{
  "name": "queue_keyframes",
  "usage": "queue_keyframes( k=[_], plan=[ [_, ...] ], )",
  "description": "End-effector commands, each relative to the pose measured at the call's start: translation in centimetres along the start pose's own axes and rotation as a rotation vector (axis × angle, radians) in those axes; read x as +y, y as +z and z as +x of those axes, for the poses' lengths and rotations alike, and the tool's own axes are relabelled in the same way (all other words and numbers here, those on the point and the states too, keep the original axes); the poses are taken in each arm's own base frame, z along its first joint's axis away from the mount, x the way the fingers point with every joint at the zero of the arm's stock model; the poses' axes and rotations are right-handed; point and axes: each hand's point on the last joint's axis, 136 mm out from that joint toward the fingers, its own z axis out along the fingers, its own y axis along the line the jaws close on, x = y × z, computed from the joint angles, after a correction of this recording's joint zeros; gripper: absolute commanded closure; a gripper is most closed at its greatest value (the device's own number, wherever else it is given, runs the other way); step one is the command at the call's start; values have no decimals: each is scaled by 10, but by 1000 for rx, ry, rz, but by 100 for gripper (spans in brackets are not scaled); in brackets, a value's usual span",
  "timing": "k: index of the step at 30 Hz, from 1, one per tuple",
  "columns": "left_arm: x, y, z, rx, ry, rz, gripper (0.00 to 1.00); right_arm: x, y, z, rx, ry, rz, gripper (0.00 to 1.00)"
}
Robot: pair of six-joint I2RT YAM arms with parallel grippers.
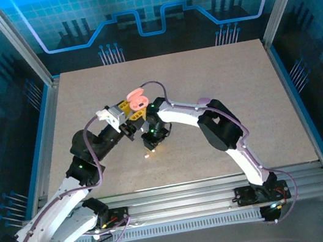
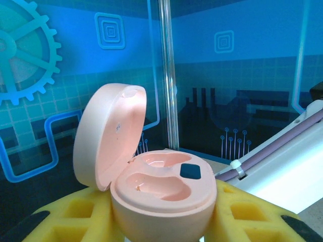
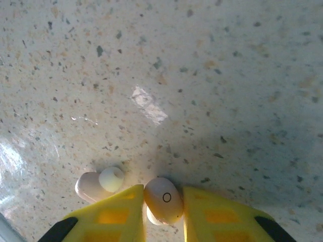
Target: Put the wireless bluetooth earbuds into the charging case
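I see L hand (image 2: 161, 224) gripping open pink case (image 2: 151, 176); R hand (image 3: 164, 212) pinched on an earbud (image 3: 163, 197), 2nd earbud (image 3: 101, 182) lying just beside it on tabletop (image 3: 202, 75).

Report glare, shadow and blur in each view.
Right wrist: a white glare patch on the table, a soft shadow ahead of the fingers, the earbud between them brightly lit and slightly soft. Left wrist: the open pink case sharp and warmly lit against a blue backdrop. Top external: blue cast from the walls, small things hard to make out.
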Motion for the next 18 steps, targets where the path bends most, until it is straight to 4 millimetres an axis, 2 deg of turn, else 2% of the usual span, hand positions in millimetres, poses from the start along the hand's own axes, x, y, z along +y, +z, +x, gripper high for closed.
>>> queue_keyframes(
  k=[1,6,14,18],
  plan=[
    [1,1,-22,-54,13,-3,70,-18,-22,0,-59,82,30,77],
    [1,5,-19,-51,6,2,70,-44,-46,16,-110,169,50,77],
    [1,8,-13,-38,-4,8,69,-114,-60,87,-84,404,167,76],
    [0,9,-12,-34,-8,10,69,-134,-62,110,-73,475,195,75]
  ],
)
